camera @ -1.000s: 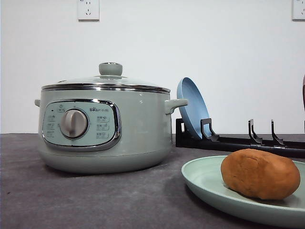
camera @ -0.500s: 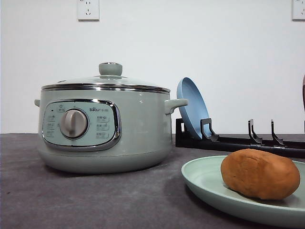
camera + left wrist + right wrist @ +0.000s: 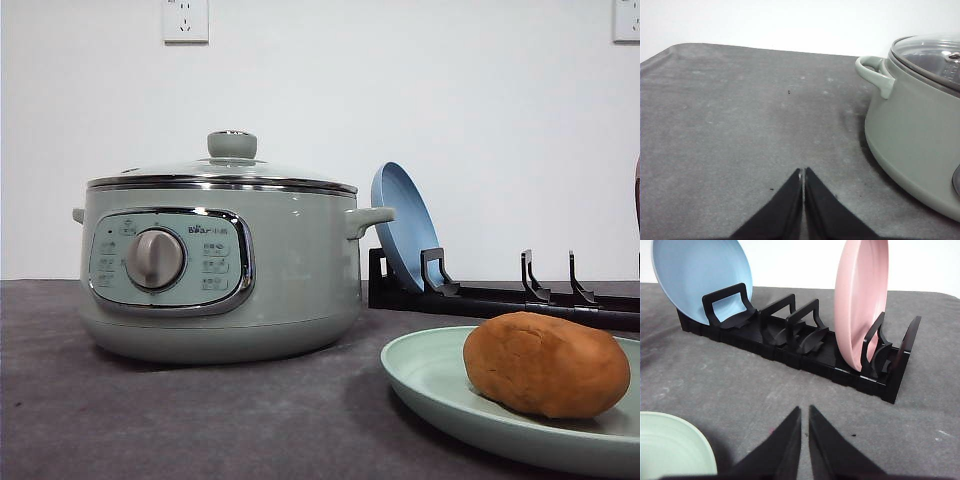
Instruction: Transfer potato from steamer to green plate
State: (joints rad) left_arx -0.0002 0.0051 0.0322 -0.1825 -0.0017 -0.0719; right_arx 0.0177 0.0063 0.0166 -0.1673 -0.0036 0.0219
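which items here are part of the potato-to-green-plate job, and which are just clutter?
Job items:
potato, already lying on the green plate
steamer, lid on

Just lying about:
blue plate, standing in the black rack
pink plate, standing in the same rack

Both grippers, left gripper and right gripper, are shut and hold nothing.

Orange-brown potato (image 3: 545,364) on mint-green plate (image 3: 430,380); sage-green steamer (image 3: 220,265) (grey dial), blue plate (image 3: 403,222).

Green plate (image 3: 430,385) rim perhaps edge-cropped
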